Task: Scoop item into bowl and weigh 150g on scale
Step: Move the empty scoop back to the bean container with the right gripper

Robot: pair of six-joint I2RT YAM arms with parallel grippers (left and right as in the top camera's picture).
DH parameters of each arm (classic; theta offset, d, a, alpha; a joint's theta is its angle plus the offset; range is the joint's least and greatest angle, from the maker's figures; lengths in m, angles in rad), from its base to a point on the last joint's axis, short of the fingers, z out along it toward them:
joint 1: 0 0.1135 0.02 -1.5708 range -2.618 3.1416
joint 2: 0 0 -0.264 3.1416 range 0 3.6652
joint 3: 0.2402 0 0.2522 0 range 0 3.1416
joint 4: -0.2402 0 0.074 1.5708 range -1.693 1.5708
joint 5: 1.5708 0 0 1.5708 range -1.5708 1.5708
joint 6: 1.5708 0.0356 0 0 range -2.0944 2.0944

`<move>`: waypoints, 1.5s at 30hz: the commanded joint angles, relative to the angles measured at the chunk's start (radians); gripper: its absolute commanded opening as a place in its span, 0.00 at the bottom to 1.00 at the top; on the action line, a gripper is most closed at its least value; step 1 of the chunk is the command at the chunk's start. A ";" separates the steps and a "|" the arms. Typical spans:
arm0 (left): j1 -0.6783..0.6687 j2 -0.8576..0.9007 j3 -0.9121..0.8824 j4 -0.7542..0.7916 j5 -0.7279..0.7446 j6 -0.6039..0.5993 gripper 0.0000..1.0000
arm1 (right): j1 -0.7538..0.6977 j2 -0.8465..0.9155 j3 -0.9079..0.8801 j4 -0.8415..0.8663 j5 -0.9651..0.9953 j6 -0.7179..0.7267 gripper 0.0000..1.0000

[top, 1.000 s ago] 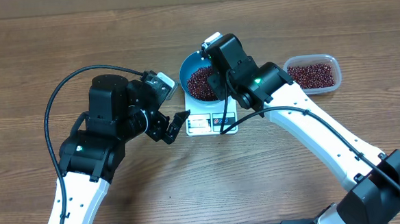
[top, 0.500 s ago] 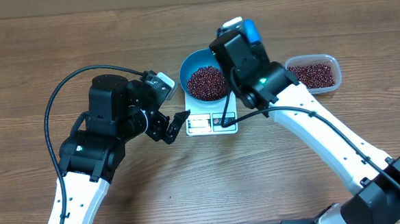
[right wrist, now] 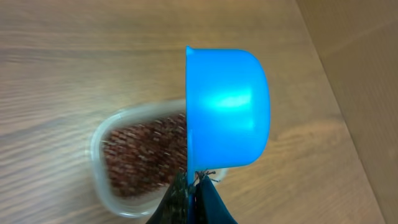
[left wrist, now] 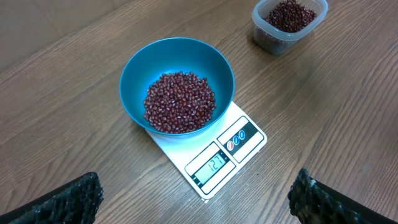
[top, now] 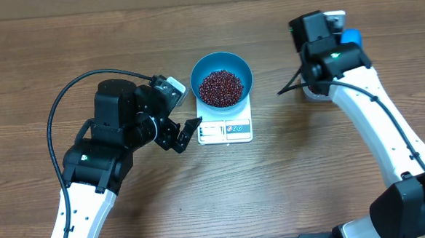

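The right arm has swung away from the blue bowl (top: 220,61). A second ago it hung right over the bowl and hid part of it. Now the bowl shows whole, and the arm is far off to the right, above the clear plastic tub (right wrist: 97,163). The left arm has not budged in that time.

The right gripper (right wrist: 193,200) has its fingers pressed tight together on the thin handle of the small blue scoop (right wrist: 227,106). The scoop is turned on its side with its rounded back to the wrist camera. It hangs over the tub, which has red-brown beans in it. From overhead the scoop (top: 351,36) peeks out beside the wrist.

The left gripper (top: 186,133) is spread wide, holds nothing, and sits just left of the white scale (top: 225,131), apart from it. Its dark fingertips (left wrist: 68,199) frame the wrist view.

The bowl stands on the back half of the scale. A mound of red-brown beans (left wrist: 179,102) lies in its bottom. The display (left wrist: 211,166) seems to read 121.
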 commanded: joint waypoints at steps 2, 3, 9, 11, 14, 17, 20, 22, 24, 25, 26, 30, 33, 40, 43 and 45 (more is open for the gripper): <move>0.004 0.002 0.024 0.001 0.022 -0.007 1.00 | -0.072 -0.037 0.013 -0.009 -0.113 0.018 0.04; 0.004 0.002 0.024 0.001 0.022 -0.007 1.00 | -0.087 -0.035 0.003 -0.008 -0.150 0.018 0.04; 0.004 0.002 0.024 0.001 0.022 -0.007 1.00 | -0.116 -0.031 -0.056 0.002 -0.214 0.018 0.04; 0.004 0.002 0.024 0.001 0.022 -0.007 1.00 | -0.116 -0.029 -0.084 0.018 -0.214 0.018 0.04; 0.004 0.002 0.024 0.001 0.022 -0.007 1.00 | -0.116 -0.024 -0.124 0.048 -0.214 0.018 0.04; 0.004 0.002 0.024 0.001 0.022 -0.007 1.00 | -0.116 -0.019 -0.180 0.101 -0.224 0.019 0.04; 0.004 0.002 0.024 0.002 0.022 -0.007 0.99 | -0.116 -0.019 -0.223 0.145 -0.256 0.014 0.04; 0.004 0.002 0.024 0.001 0.022 -0.007 1.00 | -0.116 -0.018 -0.254 0.178 -0.279 0.011 0.04; 0.004 0.002 0.024 0.001 0.022 -0.007 1.00 | -0.116 -0.018 -0.277 0.201 -0.290 0.011 0.04; 0.004 0.002 0.024 0.001 0.022 -0.007 1.00 | -0.116 -0.018 -0.290 0.217 -0.301 0.011 0.04; 0.004 0.002 0.024 0.001 0.022 -0.007 0.99 | -0.116 -0.018 -0.297 0.225 -0.308 0.011 0.04; 0.004 0.002 0.024 0.001 0.022 -0.007 1.00 | -0.116 -0.016 -0.311 0.235 -0.369 0.011 0.04; 0.004 0.002 0.024 0.001 0.022 -0.007 0.99 | -0.116 -0.016 -0.311 0.237 -0.437 0.011 0.04; 0.004 0.002 0.024 0.001 0.022 -0.007 1.00 | -0.116 -0.017 -0.311 0.260 -0.557 0.046 0.04; 0.004 0.002 0.024 0.001 0.022 -0.007 1.00 | -0.119 -0.017 -0.306 0.274 -0.583 0.064 0.04; 0.004 0.002 0.024 0.001 0.022 -0.007 0.99 | -0.130 -0.017 -0.296 0.283 -0.639 0.064 0.04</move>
